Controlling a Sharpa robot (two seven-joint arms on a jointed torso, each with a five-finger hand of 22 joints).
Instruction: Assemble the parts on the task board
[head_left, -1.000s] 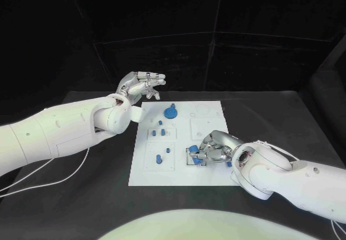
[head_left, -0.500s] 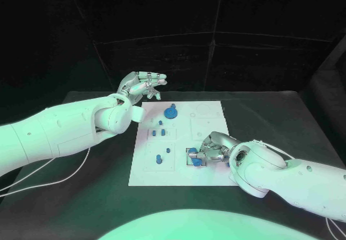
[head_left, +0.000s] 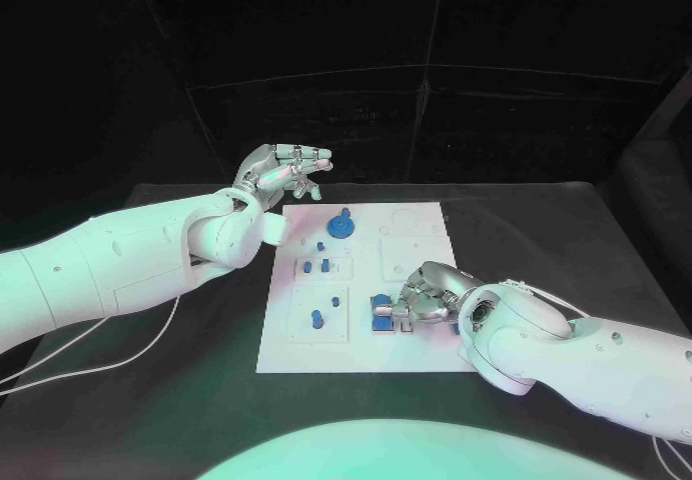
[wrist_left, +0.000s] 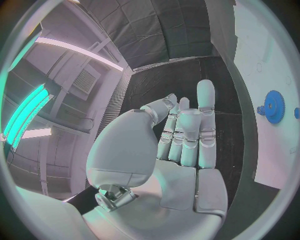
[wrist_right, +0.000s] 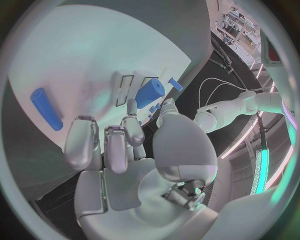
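Two arms over the black table (head_left: 562, 220), logged large to small. I see the white task board (head_left: 418, 225) lying flat mid-table.

Left hand (head_left: 283, 170) is raised beyond the board's far left corner, well clear of it. From its wrist camera I read one finger (wrist_left: 187, 132) as straight and the others bent, thumb tip close to the bent ones, nothing in them.

Right hand (head_left: 423, 298) is down on the board's near right part, fingers curled over a blue part (head_left: 385, 309) there. I cannot tell whether that part is pinched or only touched. From the right wrist camera the fingers (wrist_right: 106, 142) bend toward the board, close together, with a blue cylinder (wrist_right: 46, 108) lying flat beyond the fingertips.

Blue gear (head_left: 342, 224) stands on the board's far section. Small blue pegs (head_left: 317, 266) stand mid-left; another peg (head_left: 317, 319) sits at near left.
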